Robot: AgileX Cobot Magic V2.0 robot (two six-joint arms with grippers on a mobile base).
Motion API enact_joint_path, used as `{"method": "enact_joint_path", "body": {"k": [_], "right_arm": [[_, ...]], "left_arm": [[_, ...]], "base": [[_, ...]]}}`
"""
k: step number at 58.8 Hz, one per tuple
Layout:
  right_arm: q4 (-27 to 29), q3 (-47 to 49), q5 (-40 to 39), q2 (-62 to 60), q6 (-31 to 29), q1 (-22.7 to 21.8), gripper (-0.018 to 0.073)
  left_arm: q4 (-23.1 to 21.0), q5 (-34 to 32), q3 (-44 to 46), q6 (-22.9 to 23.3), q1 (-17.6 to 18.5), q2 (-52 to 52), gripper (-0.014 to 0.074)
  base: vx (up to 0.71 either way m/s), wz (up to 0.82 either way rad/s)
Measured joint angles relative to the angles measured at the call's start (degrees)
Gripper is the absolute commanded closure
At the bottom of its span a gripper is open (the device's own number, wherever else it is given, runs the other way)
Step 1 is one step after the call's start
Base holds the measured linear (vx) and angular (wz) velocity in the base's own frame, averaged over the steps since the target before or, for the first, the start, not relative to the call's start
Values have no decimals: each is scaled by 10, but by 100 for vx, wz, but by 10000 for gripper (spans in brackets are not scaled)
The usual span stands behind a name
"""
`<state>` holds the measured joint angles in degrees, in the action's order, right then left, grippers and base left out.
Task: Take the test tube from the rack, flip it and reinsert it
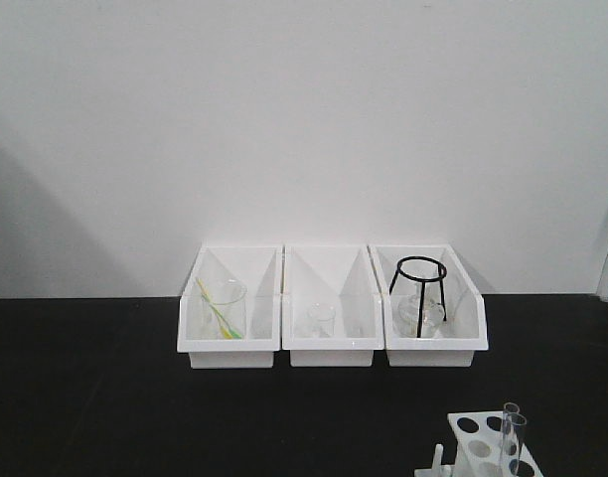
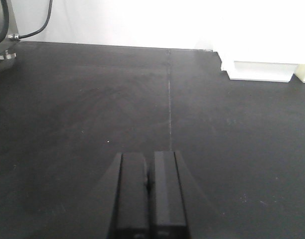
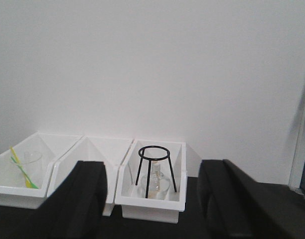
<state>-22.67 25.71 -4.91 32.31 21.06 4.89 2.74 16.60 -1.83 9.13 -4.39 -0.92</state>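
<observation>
Nothing was done yet, we judged: the test tube (image 1: 512,439) stood in the rack (image 1: 480,445), out of both wrist views. Our left gripper (image 2: 149,186) was closed and empty; our right gripper (image 3: 151,199) gaped wide, facing the bins (image 3: 153,205).

Black bench (image 1: 85,397), matte, with a thin seam line visible in the left wrist view. White wall (image 1: 304,119) behind.

Three white bins in a row at the wall, touching side by side:
- Left bin (image 1: 229,348): clear beaker (image 1: 223,310) holding a yellow and a green stick (image 1: 219,310), both leaning.
- Middle bin (image 1: 332,348): small clear beaker (image 1: 321,320).
- Right bin (image 1: 435,350): black wire tripod stand (image 1: 419,288), upright, ring on top; clear glass flask (image 1: 423,316) between its legs.

Black cable (image 2: 35,27) at far left, left wrist view.
</observation>
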Motion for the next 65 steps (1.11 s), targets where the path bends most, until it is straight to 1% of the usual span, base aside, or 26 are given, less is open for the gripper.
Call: {"method": "enact_joint_path", "body": {"k": [11,29,38,41,45,54,58,60,65], "right_arm": [[0,0,2,-33,0,0,186],[0,0,5,-36,0,0,239],[2,0,9,-38,-9,0,294],[15,-3,9,-45,-26,0,326],[53,-15,9,-70,-58,0,381],[188,-76,9,-161,-191,0,511],[227,-113,9,-202,-245,0,568],[239,-132,12,-223,-260,0,574],[258,-175,32,-274,-272,0,574]], "left_arm": [[0,0,0,0,0,0,603],[0,0,0,0,0,0,603],[0,0,0,0,0,0,603],[0,0,0,0,0,0,603],[0,0,0,0,0,0,603],[0,0,0,0,0,0,603],[0,0,0,0,0,0,603],[0,0,0,0,0,0,603],[0,0,0,0,0,0,603]], "base": [[0,0],[0,0],[0,0],[0,0],[0,0],[0,0],[0,0],[0,0],[0,0]]}}
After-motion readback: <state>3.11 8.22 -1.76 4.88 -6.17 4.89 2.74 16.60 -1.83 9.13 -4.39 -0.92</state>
